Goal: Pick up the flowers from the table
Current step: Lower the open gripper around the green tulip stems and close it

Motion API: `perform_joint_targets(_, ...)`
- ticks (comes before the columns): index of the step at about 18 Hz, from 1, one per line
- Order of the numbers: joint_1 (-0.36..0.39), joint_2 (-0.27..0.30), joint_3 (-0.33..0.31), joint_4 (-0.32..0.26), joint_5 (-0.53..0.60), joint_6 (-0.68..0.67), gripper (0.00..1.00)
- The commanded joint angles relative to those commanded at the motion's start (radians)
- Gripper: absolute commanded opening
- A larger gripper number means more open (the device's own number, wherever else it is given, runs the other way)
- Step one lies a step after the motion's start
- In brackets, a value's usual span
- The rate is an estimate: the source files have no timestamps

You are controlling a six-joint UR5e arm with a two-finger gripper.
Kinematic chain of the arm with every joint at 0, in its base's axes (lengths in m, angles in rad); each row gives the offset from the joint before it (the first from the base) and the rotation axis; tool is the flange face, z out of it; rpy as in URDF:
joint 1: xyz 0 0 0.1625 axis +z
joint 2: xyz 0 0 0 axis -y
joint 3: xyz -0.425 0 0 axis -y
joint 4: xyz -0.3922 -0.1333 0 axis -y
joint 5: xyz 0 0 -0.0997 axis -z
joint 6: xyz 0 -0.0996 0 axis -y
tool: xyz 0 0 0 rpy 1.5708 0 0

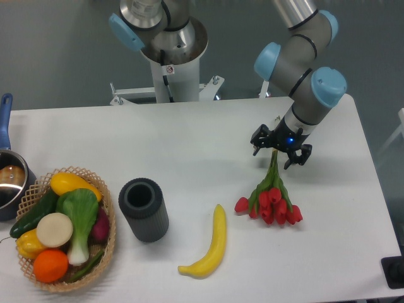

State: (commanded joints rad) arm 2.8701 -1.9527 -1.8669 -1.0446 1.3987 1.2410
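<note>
The flowers (271,197), a bunch of red tulips on green stems, lie on the white table (208,139) right of centre, heads toward the front and stems pointing back. My gripper (276,153) hovers open right over the upper stems, one finger on each side of them. The stem ends stick out behind the gripper body.
A yellow banana (210,245) lies left of the tulip heads. A dark cylindrical cup (144,209) stands further left. A wicker basket (107,249) of vegetables and fruit sits at the front left, with a pot (9,180) at the left edge.
</note>
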Motion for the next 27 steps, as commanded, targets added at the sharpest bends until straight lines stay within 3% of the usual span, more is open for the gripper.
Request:
perform_joint_targets(7, -0.008, -0.003, 0.002, 0.000, 0.045, 0.000, 0.95)
perform_joint_targets(10, -0.008, -0.003, 0.002, 0.002, 0.037, -0.002, 0.82)
perform_joint_targets(12, -0.006, -0.005, 0.003, 0.005, 0.032, -0.003, 0.79)
perform_joint_targets(14, -0.008, -0.008, 0.003, 0.005, 0.028, -0.005, 0.64)
perform_joint_targets(15, -0.006, -0.009, 0.003, 0.006, 0.022, -0.005, 0.63)
perform_joint_targets(19, -0.005, -0.011, 0.003, 0.006, 0.022, -0.009, 0.40)
perform_joint_targets(25, -0.002, -0.012, 0.008, 0.008, 0.002, -0.009, 0.33)
perform_joint_targets(27, 0.000, -0.012, 0.011, 0.008, -0.003, -0.009, 0.26)
